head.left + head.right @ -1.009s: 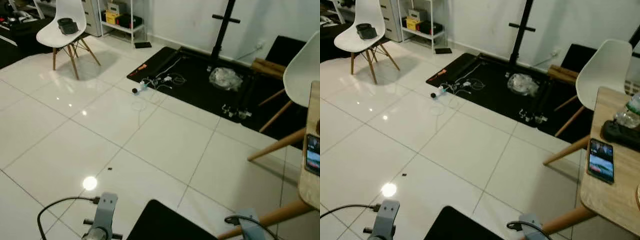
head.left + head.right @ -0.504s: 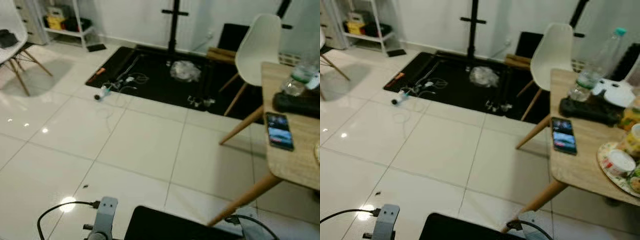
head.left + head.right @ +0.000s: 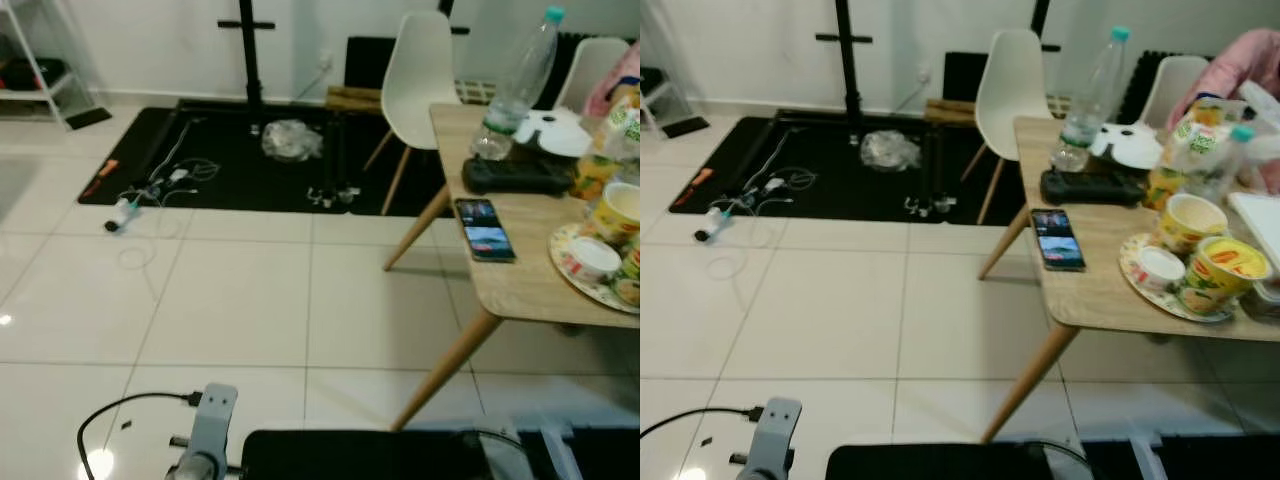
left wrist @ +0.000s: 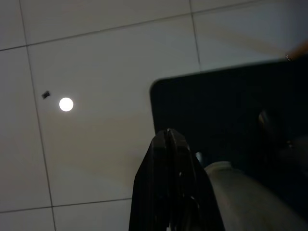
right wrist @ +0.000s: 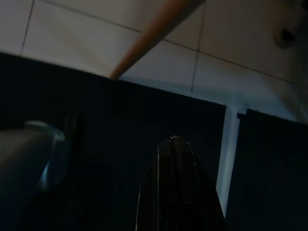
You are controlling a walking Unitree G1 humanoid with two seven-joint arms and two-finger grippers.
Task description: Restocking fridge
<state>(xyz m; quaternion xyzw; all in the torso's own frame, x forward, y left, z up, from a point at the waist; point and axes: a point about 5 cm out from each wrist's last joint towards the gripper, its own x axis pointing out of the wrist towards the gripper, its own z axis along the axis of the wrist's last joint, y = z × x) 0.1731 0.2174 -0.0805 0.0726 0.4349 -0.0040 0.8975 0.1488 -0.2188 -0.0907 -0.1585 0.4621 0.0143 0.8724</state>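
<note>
Both arms hang idle: left gripper (image 4: 168, 139) and right gripper (image 5: 175, 144) have fingers pressed together, holding nothing. The food tubs (image 3: 1220, 270) and plastic bottle (image 3: 1090, 95) sit on the wooden table (image 3: 1090, 290), right of frame. Risk: approaching could clip the smartphone (image 3: 1057, 238) near the table edge.

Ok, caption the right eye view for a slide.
Wooden table with phone, water bottle and food tubs, beside tiled floor.
</note>
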